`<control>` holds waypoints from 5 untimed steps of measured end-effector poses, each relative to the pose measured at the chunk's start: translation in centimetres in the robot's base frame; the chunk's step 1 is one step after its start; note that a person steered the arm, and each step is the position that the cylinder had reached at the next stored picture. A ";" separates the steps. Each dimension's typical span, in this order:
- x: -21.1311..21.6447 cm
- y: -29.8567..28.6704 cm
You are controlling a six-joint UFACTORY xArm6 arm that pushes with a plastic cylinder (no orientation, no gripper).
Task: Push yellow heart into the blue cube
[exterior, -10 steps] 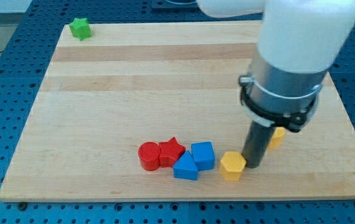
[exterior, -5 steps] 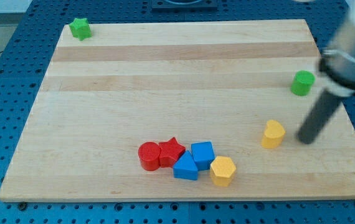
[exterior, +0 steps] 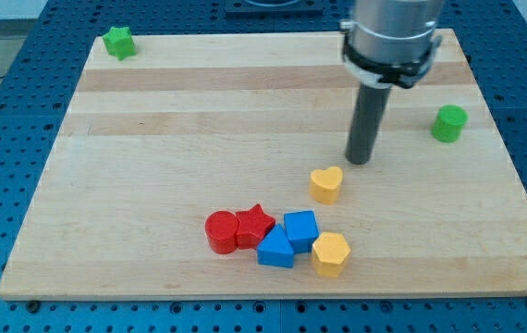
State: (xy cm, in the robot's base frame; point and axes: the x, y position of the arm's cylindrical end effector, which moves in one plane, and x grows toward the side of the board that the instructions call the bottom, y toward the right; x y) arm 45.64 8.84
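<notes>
The yellow heart [exterior: 326, 184] lies on the wooden board, right of centre. The blue cube [exterior: 301, 229] sits below and to the left of it, in a cluster near the view's bottom. My tip [exterior: 359, 161] is on the board just above and to the right of the yellow heart, a small gap away. The heart and the blue cube are apart, about a block's width between them.
A red cylinder [exterior: 220, 231], a red star [exterior: 254, 226], a blue triangle [exterior: 275, 250] and a yellow hexagon [exterior: 331, 254] crowd around the blue cube. A green cylinder [exterior: 449, 123] stands at the right. A green star [exterior: 119, 42] sits at the top left corner.
The yellow hexagon was pushed left against the blue cube. The yellow heart has since slid left and slightly up. My tip swung from the right edge to above the heart.
</notes>
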 end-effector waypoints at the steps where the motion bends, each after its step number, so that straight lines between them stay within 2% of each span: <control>1: 2.8 -1.6; 3: 3.6 -0.1; 5: 5.4 -4.8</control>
